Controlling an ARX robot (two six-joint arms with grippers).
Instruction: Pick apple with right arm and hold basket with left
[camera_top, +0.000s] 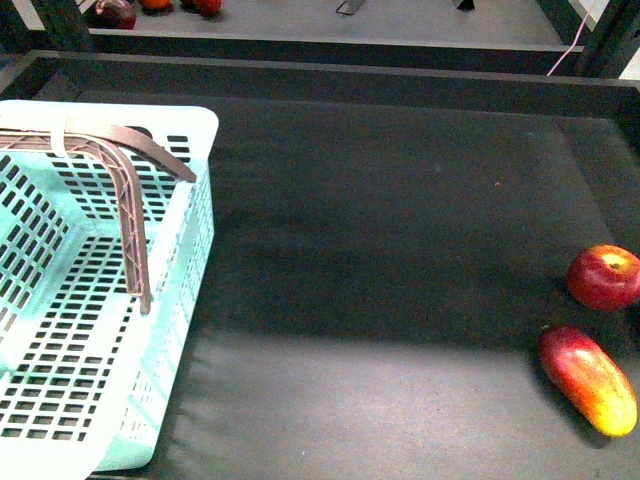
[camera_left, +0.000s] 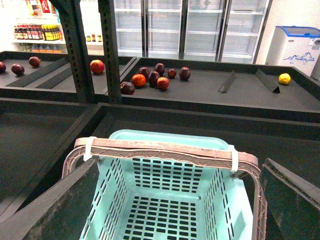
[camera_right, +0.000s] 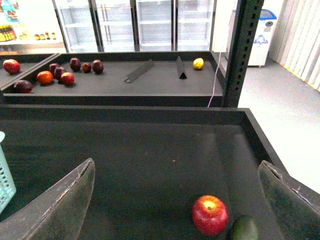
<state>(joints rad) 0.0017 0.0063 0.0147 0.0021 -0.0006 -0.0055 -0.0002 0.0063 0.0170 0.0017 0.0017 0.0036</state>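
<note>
The round red apple (camera_top: 604, 277) with a yellow patch lies at the right edge of the dark shelf. In the right wrist view the apple (camera_right: 210, 214) rests on the mat between the spread fingers of my right gripper (camera_right: 177, 210), which is open and empty, apart from the fruit. The light teal basket (camera_top: 180, 120) stands at the left with its brown handles (camera_top: 135, 235) swung up over it. My left gripper (camera_left: 175, 202) hangs open above the basket (camera_left: 170, 140), its fingers either side of the raised handle (camera_left: 165, 150), not touching. Neither arm shows in the front view.
An elongated red-and-yellow fruit (camera_top: 587, 380) lies just in front of the apple; it is out of the right wrist view (camera_right: 243, 229). A raised shelf wall (camera_top: 320, 75) runs along the back. Small red fruits (camera_left: 152, 78) lie on the farther shelf.
</note>
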